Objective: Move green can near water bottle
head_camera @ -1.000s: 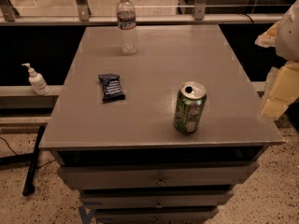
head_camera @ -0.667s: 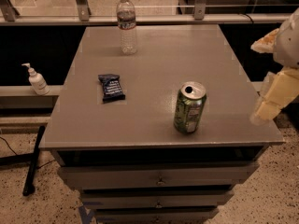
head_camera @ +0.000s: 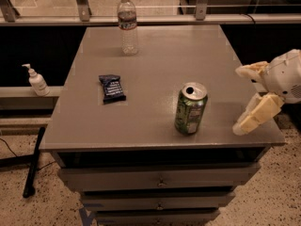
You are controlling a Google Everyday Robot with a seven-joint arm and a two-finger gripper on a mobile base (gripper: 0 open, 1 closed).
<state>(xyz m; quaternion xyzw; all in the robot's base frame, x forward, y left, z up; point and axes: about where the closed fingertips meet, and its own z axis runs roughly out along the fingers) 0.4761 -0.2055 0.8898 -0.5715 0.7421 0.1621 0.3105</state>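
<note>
The green can (head_camera: 190, 108) stands upright near the front right of the grey table (head_camera: 155, 69), with its silver top and pull-tab showing. The water bottle (head_camera: 128, 24) stands upright at the far edge of the table, left of centre, well apart from the can. My gripper (head_camera: 244, 100) comes in from the right edge of the view, at the table's right front corner, a short way to the right of the can. Its two pale fingers (head_camera: 256, 114) are spread apart with nothing between them.
A dark blue snack packet (head_camera: 112, 88) lies flat on the table's left half. A small white pump bottle (head_camera: 36, 80) stands on a ledge to the left of the table. Drawers sit below the tabletop. A railing runs behind the table.
My gripper has moved left, from the right edge of the view towards the can. The can, bottle and packet have not moved.
</note>
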